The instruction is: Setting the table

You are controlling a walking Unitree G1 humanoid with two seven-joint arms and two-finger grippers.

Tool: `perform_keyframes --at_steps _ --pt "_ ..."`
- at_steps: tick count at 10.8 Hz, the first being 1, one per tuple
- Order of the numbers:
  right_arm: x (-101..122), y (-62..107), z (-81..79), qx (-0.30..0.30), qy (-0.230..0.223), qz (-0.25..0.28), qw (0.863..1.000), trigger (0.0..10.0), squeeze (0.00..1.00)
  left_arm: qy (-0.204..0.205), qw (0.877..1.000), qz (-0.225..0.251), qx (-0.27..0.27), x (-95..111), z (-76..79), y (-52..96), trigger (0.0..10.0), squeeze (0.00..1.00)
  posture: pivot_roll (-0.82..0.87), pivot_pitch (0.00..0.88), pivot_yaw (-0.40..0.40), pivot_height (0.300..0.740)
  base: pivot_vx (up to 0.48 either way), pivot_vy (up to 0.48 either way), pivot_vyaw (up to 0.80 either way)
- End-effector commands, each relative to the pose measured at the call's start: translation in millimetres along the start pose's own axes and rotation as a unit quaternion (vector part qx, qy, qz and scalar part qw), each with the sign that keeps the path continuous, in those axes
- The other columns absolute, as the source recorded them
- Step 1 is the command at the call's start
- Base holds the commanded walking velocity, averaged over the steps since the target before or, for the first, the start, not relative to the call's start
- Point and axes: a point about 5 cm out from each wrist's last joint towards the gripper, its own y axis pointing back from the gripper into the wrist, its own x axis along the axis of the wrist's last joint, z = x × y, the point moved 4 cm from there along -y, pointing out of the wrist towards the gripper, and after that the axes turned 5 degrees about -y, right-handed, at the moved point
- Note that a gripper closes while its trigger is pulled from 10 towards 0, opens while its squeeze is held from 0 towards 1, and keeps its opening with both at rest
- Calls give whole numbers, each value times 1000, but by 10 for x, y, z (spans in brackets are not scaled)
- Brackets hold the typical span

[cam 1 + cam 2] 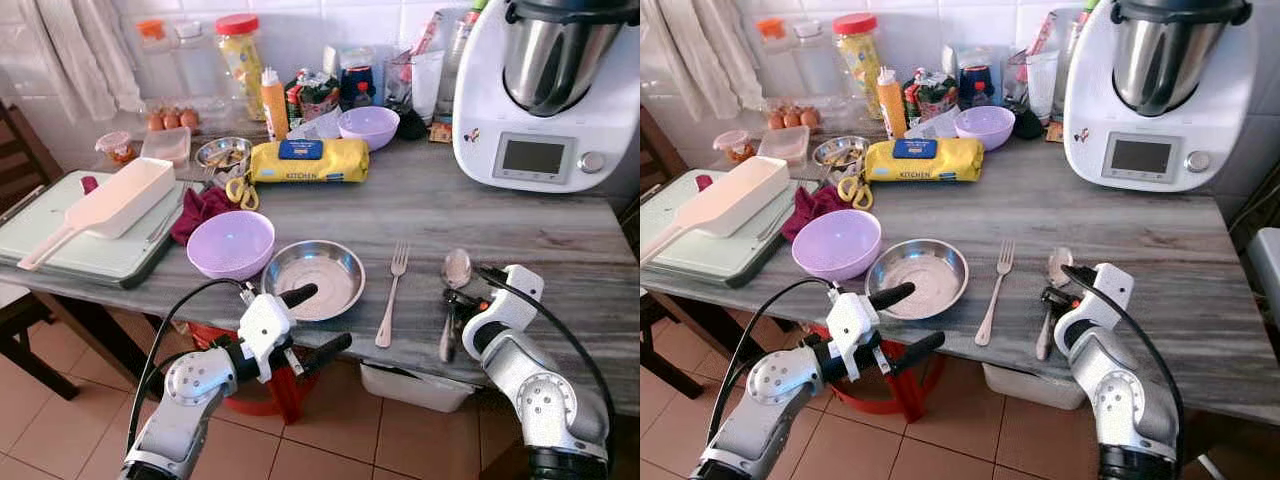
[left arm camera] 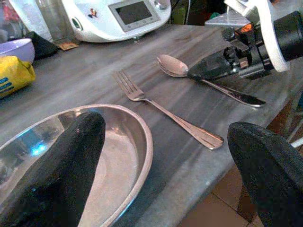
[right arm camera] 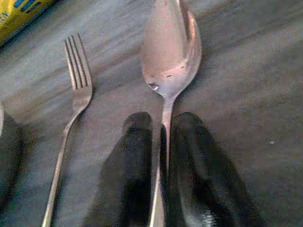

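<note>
A round steel plate [image 1: 313,277] lies near the grey table's front edge, with a purple bowl [image 1: 231,243] just to its left. Right of the plate lies a fork [image 1: 392,293], and further right a spoon [image 1: 455,270]. My left gripper [image 1: 322,318] is open at the plate's front rim, one finger [image 2: 61,175] over the plate and the other [image 2: 265,175] off the table edge. My right gripper [image 1: 455,303] is shut on the spoon's handle; the spoon [image 3: 171,52] rests flat on the table beside the fork [image 3: 78,71].
A white kitchen machine [image 1: 545,90] stands at the back right. A yellow package [image 1: 308,160], a second purple bowl [image 1: 368,125], jars and bottles crowd the back. A green board [image 1: 60,250] carrying a white scoop [image 1: 115,200] sits on the left. A red stool [image 1: 265,390] stands under the table.
</note>
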Motion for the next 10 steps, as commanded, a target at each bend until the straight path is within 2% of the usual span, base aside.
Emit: perform_keyframes --at_steps 1,3,5,8,9,10 --pt "-152 -29 50 -2 -13 -43 999 10000 1000 -6 1000 -2 9 19 -35 36 10000 0 -79 0 94 740 0 0 0" --pt "-113 -27 40 3 9 -43 999 10000 1000 -2 1000 -1 19 34 -57 40 10000 0 -78 0 100 740 0 0 0" --pt "19 8 7 -6 55 -16 998 10000 1000 -1 1000 5 30 74 -107 39 10000 0 -80 0 103 740 0 0 0" --pt "34 -9 -52 -1 107 -6 994 10000 1000 1 999 7 45 91 -141 33 10000 0 -77 0 102 740 0 0 0" --pt "124 25 -89 2 146 17 989 10000 878 4 998 13 54 134 -176 25 10000 0 -77 0 102 740 0 0 0" --pt "150 40 -97 2 154 25 988 10000 824 11 998 19 54 161 -180 23 10000 0 -77 0 102 740 0 0 0"
